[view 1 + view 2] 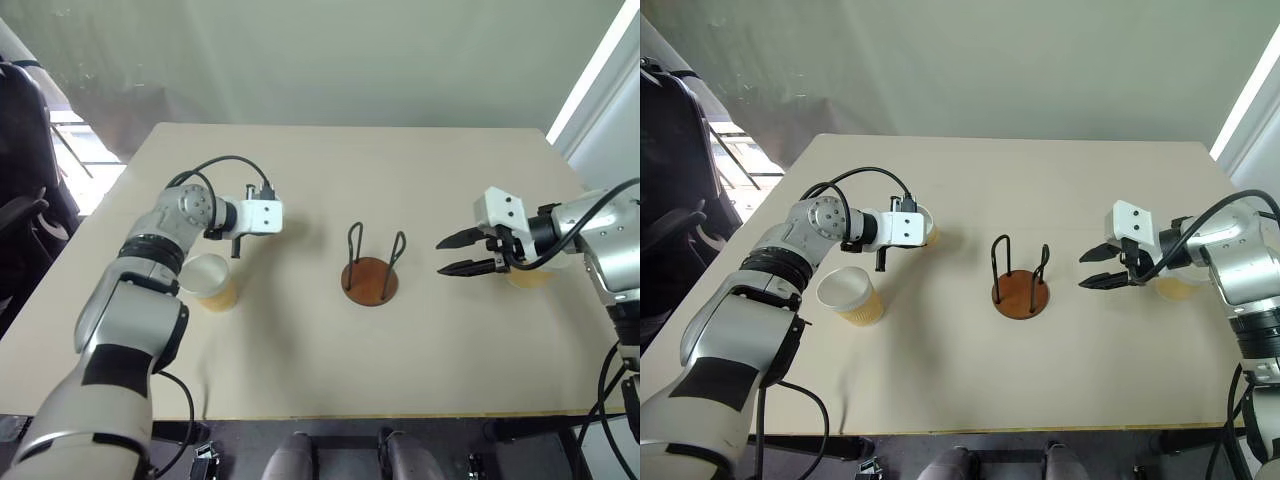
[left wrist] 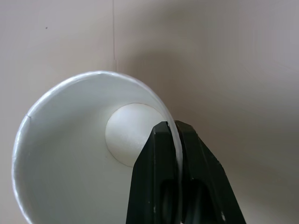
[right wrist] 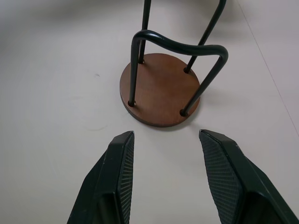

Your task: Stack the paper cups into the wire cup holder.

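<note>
Though upright, wire cup holder empty.

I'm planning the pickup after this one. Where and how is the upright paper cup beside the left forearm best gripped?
Grip the paper cup by its rim, one finger inside and one outside, coming from above, probably. It stands upright with its mouth open and wall thin, and the left gripper is pinching another cup the same way. The left forearm crowds one side, so the side toward the wire cup holder looks freer.
</note>
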